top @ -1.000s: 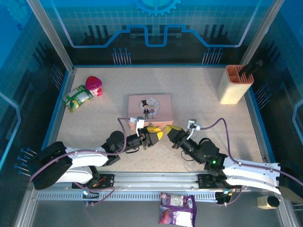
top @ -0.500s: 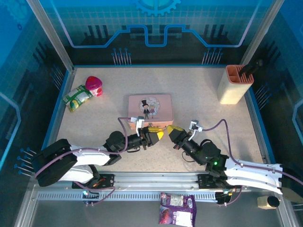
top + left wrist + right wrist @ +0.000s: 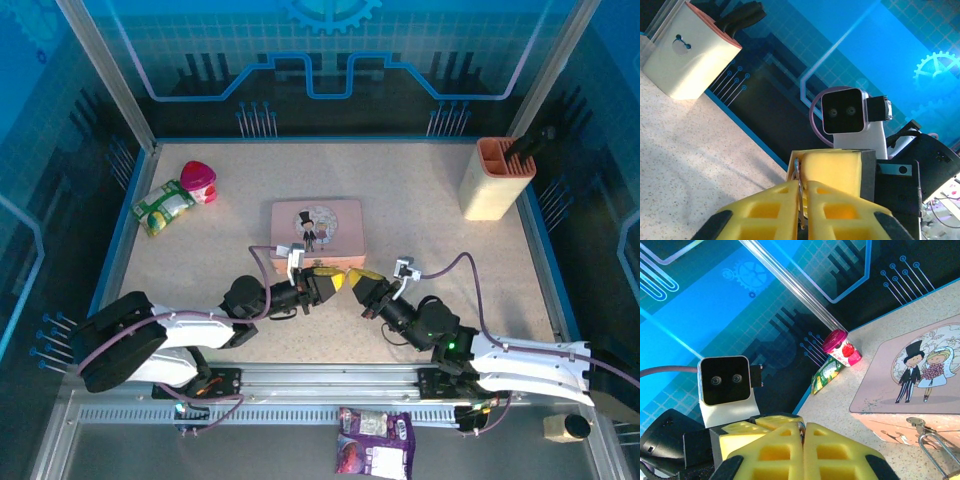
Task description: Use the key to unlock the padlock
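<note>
Right hand pinches key (image 3: 797, 169), left hand closing on it

Lower centre, the left tool (image 3: 803, 189) closes on a thin metal key (image 3: 797, 172). A cream holder (image 3: 687, 57) stands upper left.

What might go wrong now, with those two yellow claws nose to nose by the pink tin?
1. The right gripper pinches a thin metal sliver, likely the key, at its very fingertips; the left gripper, tip to tip with it, might knock it loose.
2. The padlock, its silver shackle showing by the pink tin's latch, is held by nothing, so it may swing away from a pushed key.
</note>
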{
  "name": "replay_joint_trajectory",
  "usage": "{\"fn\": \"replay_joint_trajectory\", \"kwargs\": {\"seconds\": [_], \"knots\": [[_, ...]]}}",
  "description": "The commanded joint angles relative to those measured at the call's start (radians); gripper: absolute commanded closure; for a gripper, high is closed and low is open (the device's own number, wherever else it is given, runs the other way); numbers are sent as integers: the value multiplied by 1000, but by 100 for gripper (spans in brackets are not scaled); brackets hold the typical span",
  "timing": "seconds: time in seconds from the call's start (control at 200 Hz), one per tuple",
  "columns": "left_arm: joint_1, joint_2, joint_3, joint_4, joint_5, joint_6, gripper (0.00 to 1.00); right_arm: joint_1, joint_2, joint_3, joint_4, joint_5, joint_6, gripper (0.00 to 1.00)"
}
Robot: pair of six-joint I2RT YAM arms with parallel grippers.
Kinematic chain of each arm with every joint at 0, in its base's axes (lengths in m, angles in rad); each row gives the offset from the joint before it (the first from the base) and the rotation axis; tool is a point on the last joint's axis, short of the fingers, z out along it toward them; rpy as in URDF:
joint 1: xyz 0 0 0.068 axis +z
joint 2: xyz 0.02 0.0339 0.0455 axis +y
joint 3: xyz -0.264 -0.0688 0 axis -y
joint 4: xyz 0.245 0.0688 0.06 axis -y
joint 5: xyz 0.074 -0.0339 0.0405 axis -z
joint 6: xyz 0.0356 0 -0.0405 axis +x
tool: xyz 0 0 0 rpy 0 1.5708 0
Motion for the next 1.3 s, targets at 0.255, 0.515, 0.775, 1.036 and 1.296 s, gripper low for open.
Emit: {"fn": "replay_joint_trajectory", "kwargs": {"seconds": [0.255,0.515,0.775,1.036,1.296], "knots": [[27,-9,24,6,30,-1,100,15,-15,-2,4,31,-10,100],[67,-129,64,-292,70,100,100,-11,-92,14,-147,-7,-25,99],[71,-216,134,-532,117,194,100,-130,-152,18,-215,-195,0,99],[78,-218,132,-504,116,164,95,-176,-143,11,-179,-251,44,100],[83,-166,119,-393,144,96,74,-179,-145,-5,-129,-231,71,100]]}}
